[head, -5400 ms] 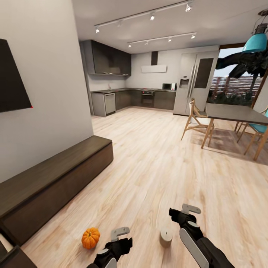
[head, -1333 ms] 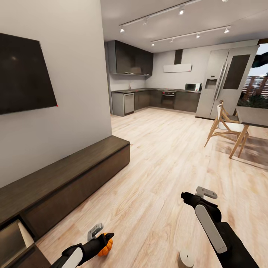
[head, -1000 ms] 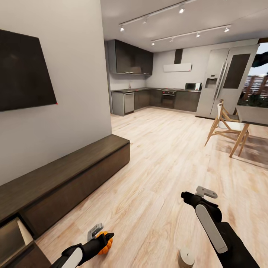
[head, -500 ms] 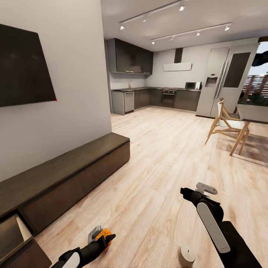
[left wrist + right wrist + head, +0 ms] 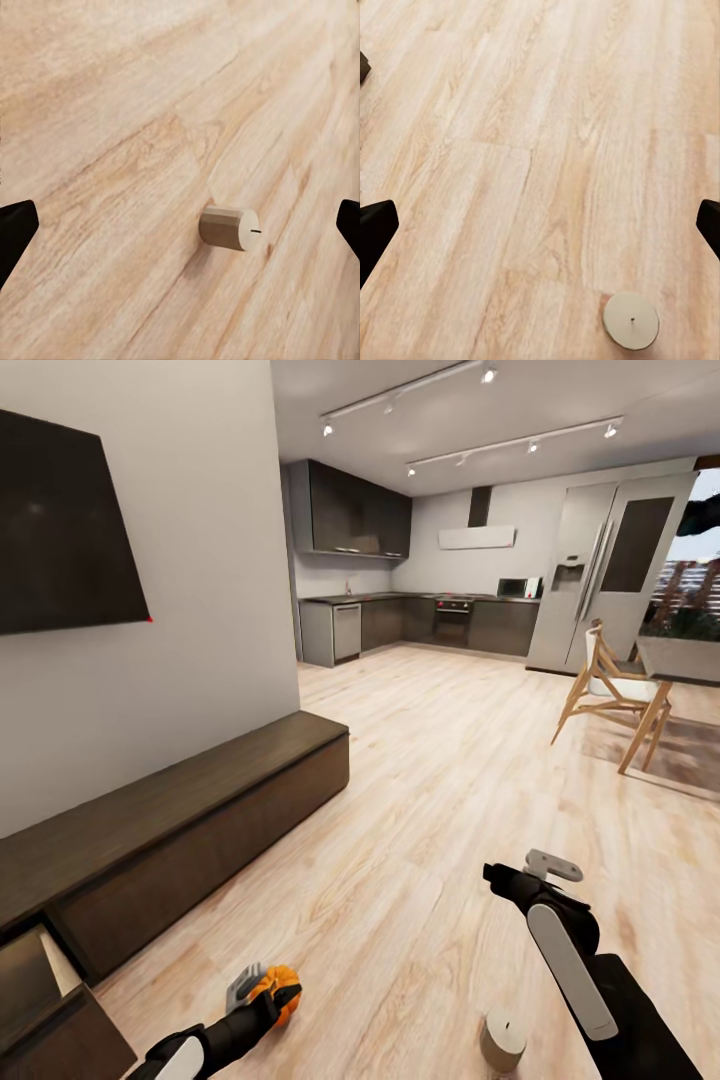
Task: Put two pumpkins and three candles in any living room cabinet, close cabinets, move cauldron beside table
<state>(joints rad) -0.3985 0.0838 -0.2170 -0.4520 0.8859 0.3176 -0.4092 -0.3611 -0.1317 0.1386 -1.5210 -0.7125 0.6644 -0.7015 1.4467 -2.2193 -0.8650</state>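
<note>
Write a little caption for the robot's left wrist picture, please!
A stubby tan candle stands alone on the pale wooden floor.

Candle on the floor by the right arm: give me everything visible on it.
The candle is a short, stubby beige-tan cylinder with a flat, paler top and a tiny dark wick at its centre. It looks waxy and matte, and the wick shows no flame. It stands upright on the light wood plank floor, touching nothing else. In the head view it sits just left of the right forearm; the right claw is farther ahead, well clear of it.
</note>
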